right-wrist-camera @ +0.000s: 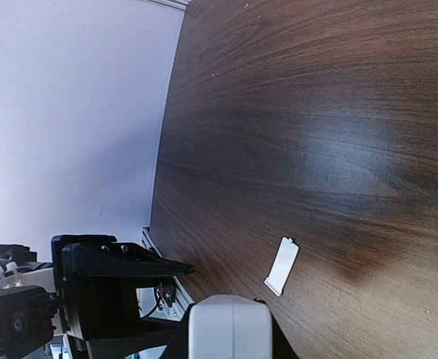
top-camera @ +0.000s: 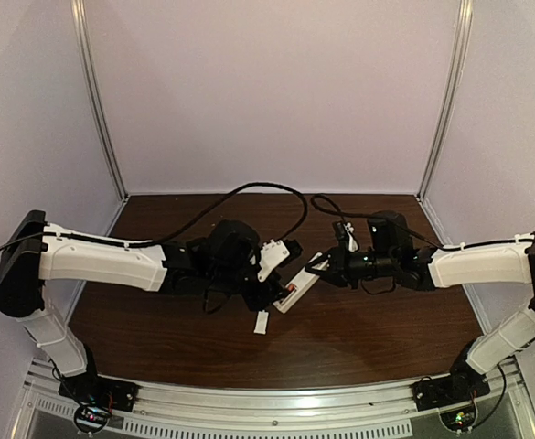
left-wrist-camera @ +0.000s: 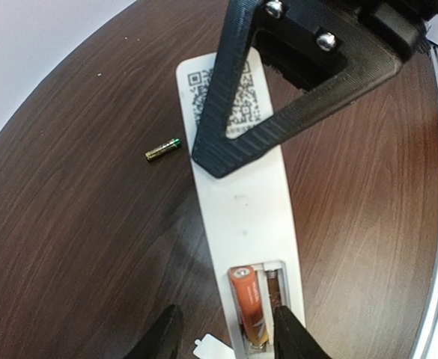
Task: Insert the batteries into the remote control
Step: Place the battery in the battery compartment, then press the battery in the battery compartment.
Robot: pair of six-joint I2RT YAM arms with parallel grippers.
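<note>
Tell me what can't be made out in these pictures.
1. The remote control: its button face is turned away from the left wrist camera.
2. The empty battery slot: left wrist view, lower part behind a finger of the left gripper.
3. The loose battery: top view, too small or behind the arms.

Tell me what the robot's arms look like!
Both arms match: the left arm and right arm have smooth white shells with chunky black joints. Thin black cables loop over them. The fingers are black ridged plastic triangles held by shiny silver screws.
</note>
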